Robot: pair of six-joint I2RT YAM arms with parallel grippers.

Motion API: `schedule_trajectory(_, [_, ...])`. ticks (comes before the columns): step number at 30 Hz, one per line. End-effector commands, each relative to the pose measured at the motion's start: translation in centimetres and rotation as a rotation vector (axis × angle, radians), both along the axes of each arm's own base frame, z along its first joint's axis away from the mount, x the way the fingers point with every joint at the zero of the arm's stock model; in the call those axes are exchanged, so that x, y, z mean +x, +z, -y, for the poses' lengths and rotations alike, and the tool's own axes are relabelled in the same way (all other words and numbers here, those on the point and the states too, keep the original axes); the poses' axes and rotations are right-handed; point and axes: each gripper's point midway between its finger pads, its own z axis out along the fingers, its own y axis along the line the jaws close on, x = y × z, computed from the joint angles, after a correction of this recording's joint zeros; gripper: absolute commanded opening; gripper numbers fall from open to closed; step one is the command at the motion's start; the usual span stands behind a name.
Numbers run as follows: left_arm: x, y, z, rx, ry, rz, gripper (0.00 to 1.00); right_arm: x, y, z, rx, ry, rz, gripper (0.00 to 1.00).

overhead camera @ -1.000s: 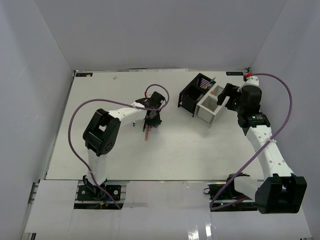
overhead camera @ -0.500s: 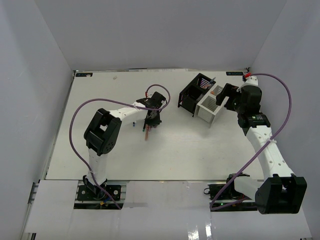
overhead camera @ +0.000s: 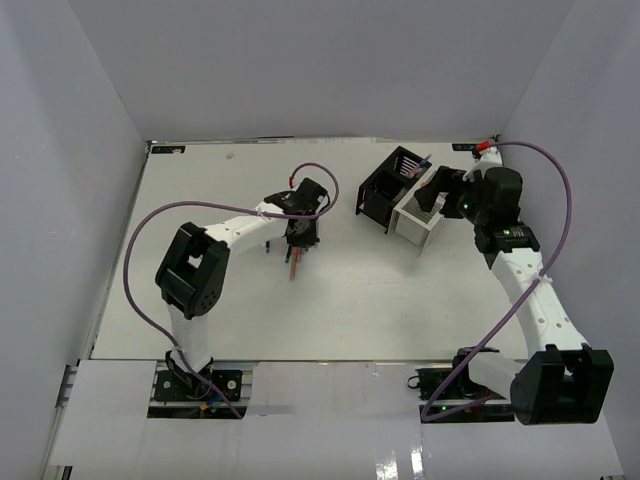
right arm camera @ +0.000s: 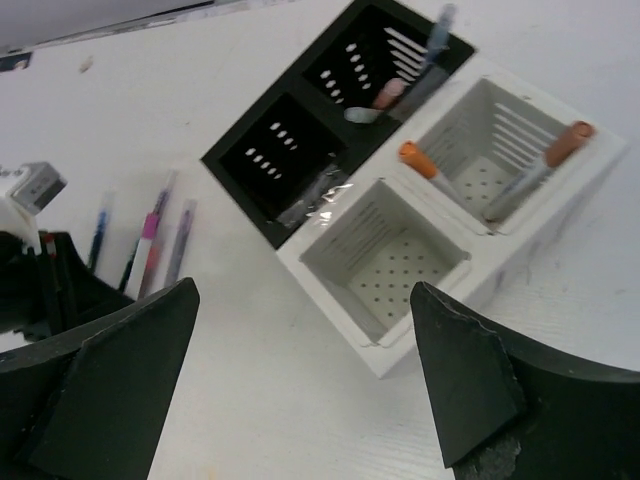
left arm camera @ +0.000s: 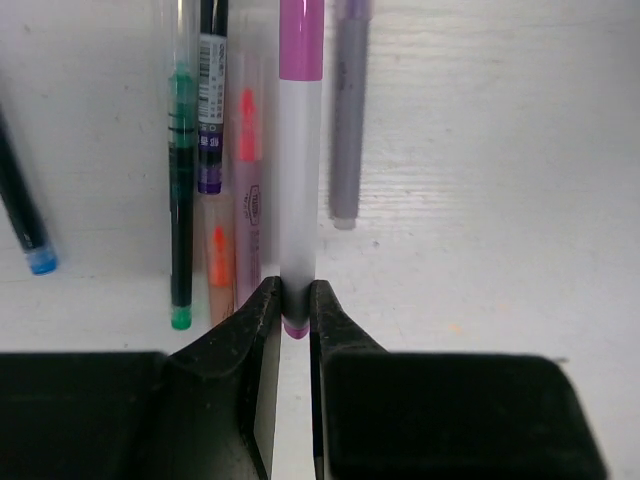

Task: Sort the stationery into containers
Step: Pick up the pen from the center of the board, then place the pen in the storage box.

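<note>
My left gripper (left arm camera: 290, 310) (overhead camera: 300, 238) is shut on a white marker with pink ends (left arm camera: 297, 180), held just above the table. Beneath it lie several pens: a teal one (left arm camera: 181, 200), an orange-tipped one (left arm camera: 220, 250), a pink highlighter (left arm camera: 247, 180), a purple pen (left arm camera: 348, 120) and a blue-tipped one (left arm camera: 25, 220). My right gripper (right arm camera: 300, 340) (overhead camera: 440, 195) is open and empty above the white container (right arm camera: 420, 260) (overhead camera: 418, 212), which holds two orange-capped markers (right arm camera: 555, 150). The black container (right arm camera: 330, 120) (overhead camera: 385, 185) stands beside it with a few pens inside.
The pens show as a small cluster (overhead camera: 292, 262) left of the table's middle. The two containers stand side by side at the back right. Grey walls enclose the table on three sides.
The left arm's elbow has swung left while its gripper stayed at the pen cluster. The right gripper has moved slightly left over the white container.
</note>
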Motion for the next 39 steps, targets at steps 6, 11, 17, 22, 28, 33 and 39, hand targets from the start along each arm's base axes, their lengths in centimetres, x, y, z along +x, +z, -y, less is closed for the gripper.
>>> schedule_trajectory(6, [-0.7, 13.9, 1.4, -0.182, -0.391, 0.431, 0.0, -0.9, 5.1, -10.5, 0.13, 0.497, 0.019, 0.96])
schedule_trajectory(11, [-3.7, 16.0, 2.2, -0.262, -0.641, 0.589, 0.0, -1.9, 6.4, -16.1, 0.166, 0.664, -0.017, 0.95])
schedule_trajectory(17, [-5.5, 18.7, 2.3, -0.287, -0.773, 0.721, 0.0, -2.6, 5.6, -20.5, 0.222, 0.783, -0.104, 0.93])
schedule_trajectory(22, [-5.7, 19.9, 2.4, -0.297, -0.789, 0.771, 0.01, -3.1, 5.1, -22.6, 0.224, 0.834, -0.15, 0.9])
schedule_trajectory(28, [-5.8, 20.6, 2.8, -0.32, -0.803, 0.797, 0.02, -4.2, 4.3, -23.8, 0.213, 0.879, -0.188, 0.75])
schedule_trajectory(33, [-5.9, 20.5, 3.0, -0.33, -0.817, 0.797, 0.03, -4.3, 4.2, -23.7, 0.207, 0.871, -0.178, 0.42])
schedule_trajectory(39, [-5.7, 20.3, 2.8, -0.318, -0.81, 0.798, 0.15, -4.1, 4.1, -23.1, 0.181, 0.845, -0.158, 0.1])
